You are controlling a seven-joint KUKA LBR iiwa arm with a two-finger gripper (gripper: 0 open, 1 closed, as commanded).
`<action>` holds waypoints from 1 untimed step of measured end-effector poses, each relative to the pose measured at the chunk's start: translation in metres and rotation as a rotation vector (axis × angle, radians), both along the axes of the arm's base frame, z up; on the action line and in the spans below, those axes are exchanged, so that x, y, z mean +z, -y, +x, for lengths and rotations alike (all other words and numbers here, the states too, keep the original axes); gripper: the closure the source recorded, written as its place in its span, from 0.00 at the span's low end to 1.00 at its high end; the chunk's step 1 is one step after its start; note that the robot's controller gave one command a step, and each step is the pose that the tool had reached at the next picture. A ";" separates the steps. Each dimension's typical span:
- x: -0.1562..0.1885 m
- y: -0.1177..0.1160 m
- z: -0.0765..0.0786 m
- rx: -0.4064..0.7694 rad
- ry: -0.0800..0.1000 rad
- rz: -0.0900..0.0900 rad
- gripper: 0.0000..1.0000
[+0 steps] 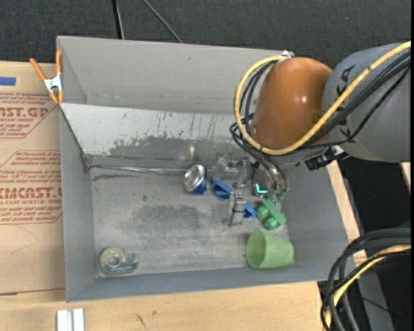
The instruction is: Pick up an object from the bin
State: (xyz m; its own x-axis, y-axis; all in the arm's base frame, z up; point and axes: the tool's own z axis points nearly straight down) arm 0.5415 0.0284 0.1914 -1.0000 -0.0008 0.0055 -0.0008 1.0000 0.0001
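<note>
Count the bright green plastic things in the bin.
2. A green cup lies on its side by the bin's lower wall in the view, right of the middle. A smaller green piece sits just above it. The arm may hide others.

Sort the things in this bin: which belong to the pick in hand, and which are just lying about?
Job in hand:
- gripper, low in the bin, right of middle
- blue piece, directly under the gripper

Lying about:
- can, just left of the gripper
- small green toy, just right of it
- green cup, on its side
- tape roll, bottom-left corner
</note>
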 end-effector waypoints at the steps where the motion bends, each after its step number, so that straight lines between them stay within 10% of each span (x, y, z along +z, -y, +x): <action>1: -0.089 0.054 0.032 0.079 0.001 -0.002 0.00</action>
State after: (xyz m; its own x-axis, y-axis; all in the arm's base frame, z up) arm 0.5735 -0.0251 0.1026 -0.9968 -0.0794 0.0043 -0.0794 0.9968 -0.0017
